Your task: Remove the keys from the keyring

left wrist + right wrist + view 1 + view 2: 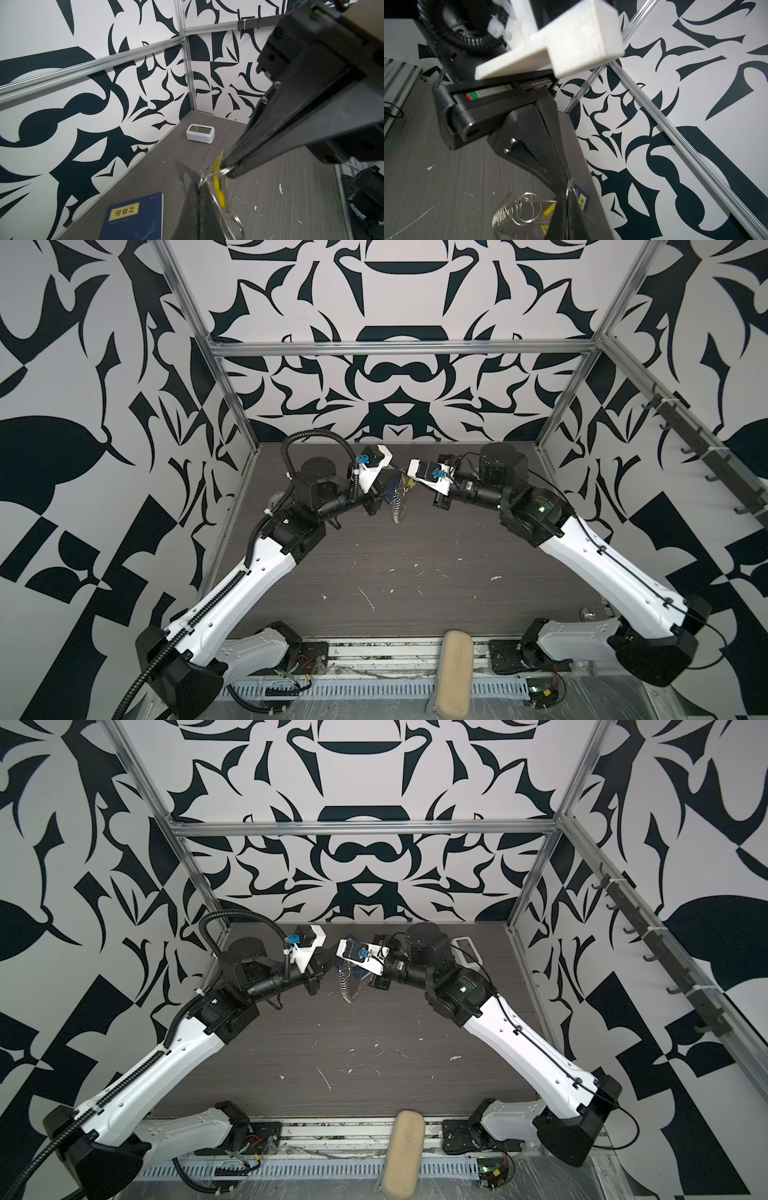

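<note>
Jaws of the left gripper (198, 184) and right gripper (226, 169) are seen shut, tips close together. Each is pinched on the thin wire keyring strung with small silver split rings (233, 225). Between the tips the yellow oblong plastic key tag (220, 194) is hung, long axis crosswise to the line joining them and nearest the right gripper.

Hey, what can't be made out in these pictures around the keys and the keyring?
- Left wrist view: the left gripper and right gripper cover parts of the keys. The keyring runs off the bottom edge.
- In both top views, the keys are too small to make out between the grippers. The keyring's silver coil shows, hanging, and in the top left view the yellow tag too.
- Right wrist view: the right gripper's finger hides most of the keys, which are blurred.
</note>
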`<action>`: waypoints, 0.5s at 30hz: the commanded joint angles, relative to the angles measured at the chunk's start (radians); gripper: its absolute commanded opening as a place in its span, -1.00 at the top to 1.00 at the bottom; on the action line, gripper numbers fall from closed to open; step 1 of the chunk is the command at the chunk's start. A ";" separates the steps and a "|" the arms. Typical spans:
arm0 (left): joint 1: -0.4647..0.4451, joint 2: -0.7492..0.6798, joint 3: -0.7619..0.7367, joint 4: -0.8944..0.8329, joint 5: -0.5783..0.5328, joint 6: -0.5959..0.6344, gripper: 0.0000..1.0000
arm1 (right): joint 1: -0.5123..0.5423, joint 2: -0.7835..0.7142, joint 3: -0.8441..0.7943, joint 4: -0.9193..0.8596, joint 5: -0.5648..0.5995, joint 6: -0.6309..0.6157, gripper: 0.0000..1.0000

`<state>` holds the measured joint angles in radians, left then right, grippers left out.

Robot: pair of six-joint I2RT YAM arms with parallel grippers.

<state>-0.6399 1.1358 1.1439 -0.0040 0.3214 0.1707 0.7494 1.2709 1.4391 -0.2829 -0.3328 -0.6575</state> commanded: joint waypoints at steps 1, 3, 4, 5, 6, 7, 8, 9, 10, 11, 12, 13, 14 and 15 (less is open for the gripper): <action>-0.012 0.000 0.040 0.160 0.016 -0.031 1.00 | 0.047 -0.001 -0.007 -0.042 -0.101 0.022 0.76; -0.012 0.000 0.040 0.160 0.020 -0.030 1.00 | 0.046 -0.002 -0.007 -0.042 -0.106 0.027 0.72; -0.012 0.001 0.039 0.160 0.020 -0.031 1.00 | 0.045 0.000 -0.009 -0.042 -0.106 0.027 0.69; -0.012 0.000 0.040 0.159 0.022 -0.028 1.00 | 0.046 0.000 -0.011 -0.041 -0.106 0.027 0.66; -0.012 -0.001 0.040 0.158 0.021 -0.027 1.00 | 0.046 0.001 -0.012 -0.041 -0.107 0.027 0.65; -0.012 -0.002 0.040 0.157 0.022 -0.027 1.00 | 0.045 0.001 -0.013 -0.038 -0.105 0.029 0.64; -0.012 -0.002 0.040 0.156 0.021 -0.027 1.00 | 0.046 0.000 -0.013 -0.038 -0.104 0.029 0.62; -0.013 -0.003 0.040 0.155 0.020 -0.025 1.00 | 0.046 0.000 -0.011 -0.038 -0.105 0.033 0.61; -0.013 -0.003 0.040 0.154 0.018 -0.025 1.00 | 0.047 -0.001 -0.009 -0.038 -0.109 0.035 0.60; -0.013 -0.004 0.040 0.154 0.018 -0.023 1.00 | 0.046 -0.003 -0.010 -0.037 -0.116 0.038 0.59; -0.013 -0.004 0.040 0.154 0.019 -0.024 1.00 | 0.047 -0.008 -0.012 -0.035 -0.126 0.043 0.57; -0.013 -0.004 0.039 0.154 0.019 -0.023 1.00 | 0.046 -0.013 -0.015 -0.031 -0.139 0.050 0.55; -0.013 -0.005 0.040 0.154 0.019 -0.022 1.00 | 0.047 -0.022 -0.023 -0.019 -0.148 0.057 0.52; -0.013 -0.004 0.040 0.153 0.018 -0.023 1.00 | 0.047 -0.031 -0.031 -0.004 -0.154 0.068 0.46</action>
<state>-0.6437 1.1389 1.1439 0.0338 0.3298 0.1638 0.7738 1.2652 1.4300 -0.2810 -0.3824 -0.6319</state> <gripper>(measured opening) 0.042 0.255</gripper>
